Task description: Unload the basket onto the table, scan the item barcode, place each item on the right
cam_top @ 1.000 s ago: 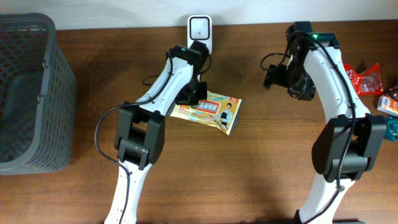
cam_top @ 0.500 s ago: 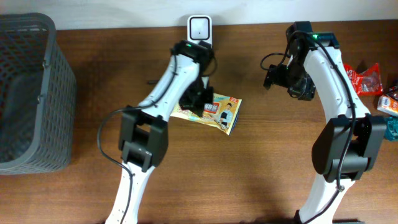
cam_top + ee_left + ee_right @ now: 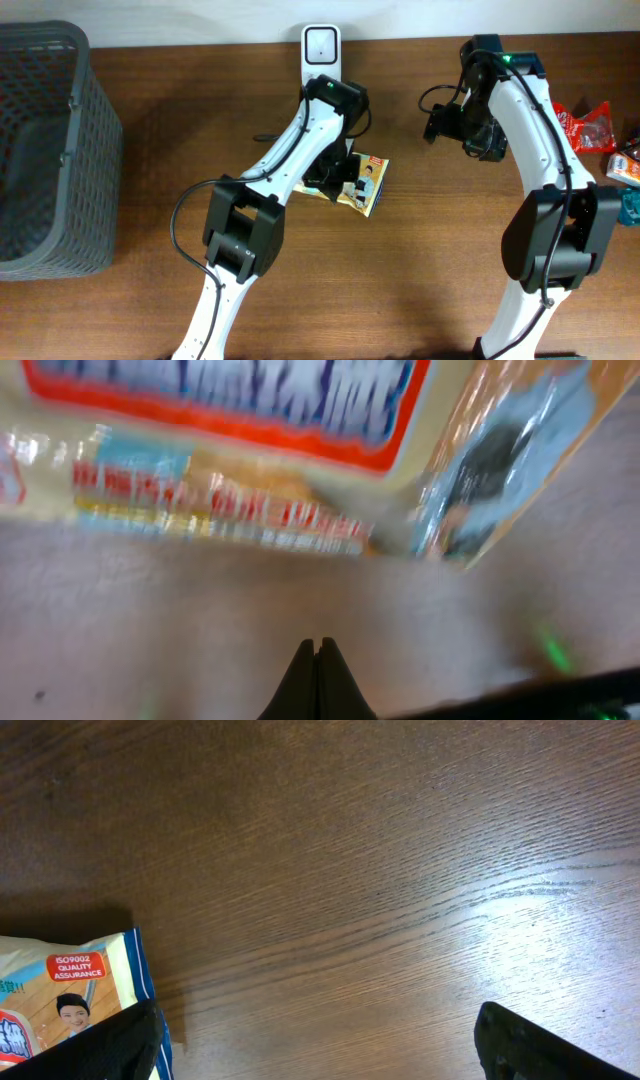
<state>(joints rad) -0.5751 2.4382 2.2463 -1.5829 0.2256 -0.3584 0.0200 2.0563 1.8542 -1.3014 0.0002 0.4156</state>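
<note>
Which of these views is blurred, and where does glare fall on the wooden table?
Left wrist view: the yellow snack packet with red lettering is smeared by blur and its print is unreadable. Right wrist view: sharp, with a pale glare streak on the brown wooden table. Overhead view: sharp, no strong glare.

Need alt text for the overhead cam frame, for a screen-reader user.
The left arm reaches across a wooden table, its wrist over the left part of a yellow snack packet lying in front of a white scanner at the back edge. The right arm stands to the right near loose snack packets; a grey basket sits at far left.
</note>
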